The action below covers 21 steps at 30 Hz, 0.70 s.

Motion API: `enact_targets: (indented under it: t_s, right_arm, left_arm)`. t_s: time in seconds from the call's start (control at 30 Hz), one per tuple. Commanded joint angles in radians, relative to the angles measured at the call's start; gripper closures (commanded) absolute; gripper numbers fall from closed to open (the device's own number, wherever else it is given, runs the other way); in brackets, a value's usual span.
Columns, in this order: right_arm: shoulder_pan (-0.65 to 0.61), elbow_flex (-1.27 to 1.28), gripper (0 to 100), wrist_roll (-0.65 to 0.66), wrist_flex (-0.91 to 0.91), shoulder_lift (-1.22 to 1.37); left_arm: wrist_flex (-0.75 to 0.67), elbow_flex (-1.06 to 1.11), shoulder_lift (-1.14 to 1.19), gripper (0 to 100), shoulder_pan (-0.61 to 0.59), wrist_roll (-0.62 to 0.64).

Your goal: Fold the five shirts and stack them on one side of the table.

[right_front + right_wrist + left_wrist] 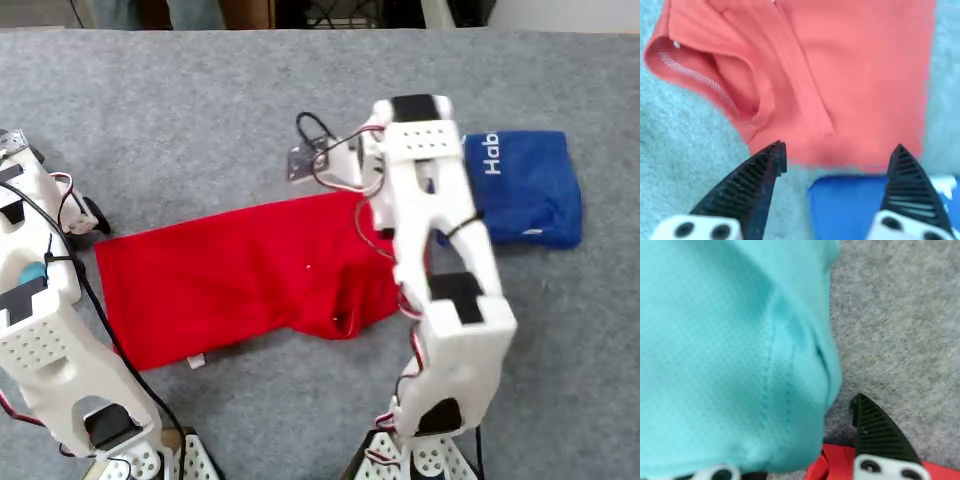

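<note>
The tabletop (pixel 200 110) is covered in grey, felt-like pile; the red shirt (pixel 230 275) lies flat across its middle as a long, slanted band of smooth cloth, with a small white tag at its near edge and a rumpled, folded-over lump at its right end; the blue shirt (pixel 525 190) sits to the right of it, folded into a thick, soft-cornered block with white lettering on top, its edge just beside the red one. The right arm (pixel 440 260), made of boxy white plastic with loose black and red wires, reaches over the gap between the two shirts; the right claw (pixel 840 150) hangs spread wide and holds nothing, its black ribbed fingers (pixel 757 177) tapering to points above the hem of the red shirt, where a curved opening edged with white stitching gapes and a raised seam runs along the cloth. The left arm (pixel 40 340) stands at the table's left edge; a teal shirt (pixel 730 340) of fine mesh knit with a double-stitched seam hangs close before the left claw (pixel 805 410), hiding all but one ribbed black finger (pixel 875 432); I cannot tell how wide that claw is.
</note>
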Motion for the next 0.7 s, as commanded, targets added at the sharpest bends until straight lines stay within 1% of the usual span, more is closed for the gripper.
enact_targets:
  t_s: [0.0,0.07,0.13,0.27,0.37,0.43,0.53,0.67]
  right_arm:
    - [0.04,0.061,72.3,0.005,0.014,-0.157]
    - [0.038,0.16,78.6,0.008,0.011,-0.22]
    - [0.018,0.285,82.5,0.009,-0.018,-0.274]
    - [-0.026,0.533,78.8,0.003,-0.181,-0.344]
    - [-0.068,0.656,75.6,-0.025,-0.29,-0.363]
    - [-0.092,0.696,75.4,-0.06,-0.35,-0.363]
    - [-0.1,0.73,75.4,-0.069,-0.414,-0.361]
    - [-0.089,0.737,76.1,-0.069,-0.443,-0.361]
  left_arm:
    - [-0.041,-0.053,0.003,78,-0.025,0.011]
    - [-0.041,-0.053,0.003,78,-0.025,0.011]
    - [-0.041,-0.051,0.003,78,-0.025,0.011]
    - [-0.04,-0.05,0.003,78,-0.027,0.011]
    - [-0.04,-0.05,0.003,78,-0.027,0.011]
    - [-0.04,-0.05,0.003,78,-0.027,0.011]
    - [-0.04,-0.048,0.003,78,-0.027,0.011]
    - [-0.04,-0.048,0.003,78,-0.027,0.011]
